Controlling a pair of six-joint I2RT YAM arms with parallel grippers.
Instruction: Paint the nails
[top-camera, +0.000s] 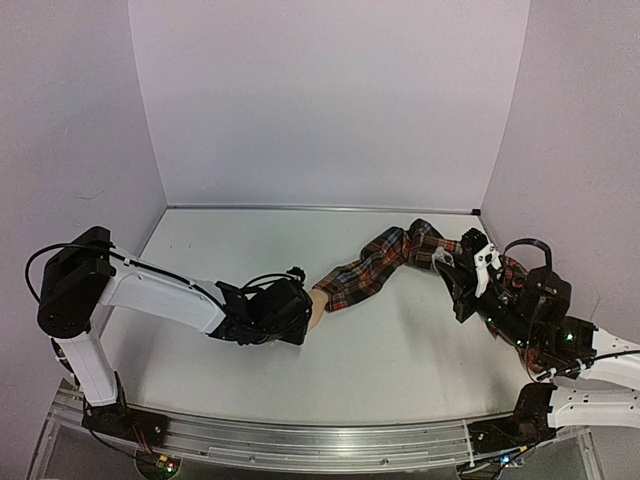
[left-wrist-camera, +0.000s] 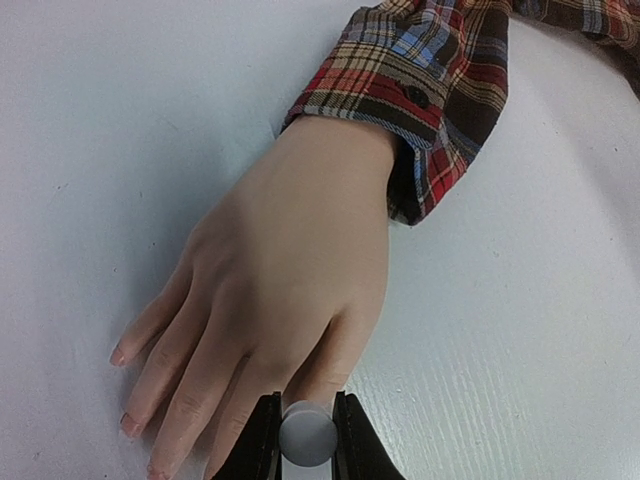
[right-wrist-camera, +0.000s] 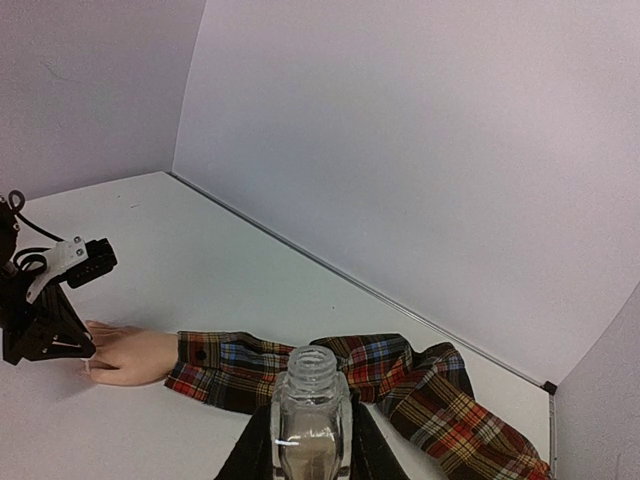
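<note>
Left gripper (left-wrist-camera: 307, 445) clamps a round white cap (left-wrist-camera: 307, 430) over the fingers of the pale mannequin hand (left-wrist-camera: 290, 270) — its tiny nails (left-wrist-camera: 118, 355) lie just beside the cap; right gripper (right-wrist-camera: 310, 455) grips a clear glass bottle (right-wrist-camera: 310, 405), uncapped.

mannequin hand (left-wrist-camera: 290, 250): smooth matt skin, rubbery-looking; nails (left-wrist-camera: 130, 425) pinkish, low sheen. sleeve (left-wrist-camera: 430, 80): woven plaid cloth, creased. bench (left-wrist-camera: 520, 330): matt white, faint streaky grain. bottle (right-wrist-camera: 311, 415): clear glossy glass. round cap (left-wrist-camera: 307, 437): matt pale plastic. near-edge rail (top-camera: 320, 445): brushed metal
</note>
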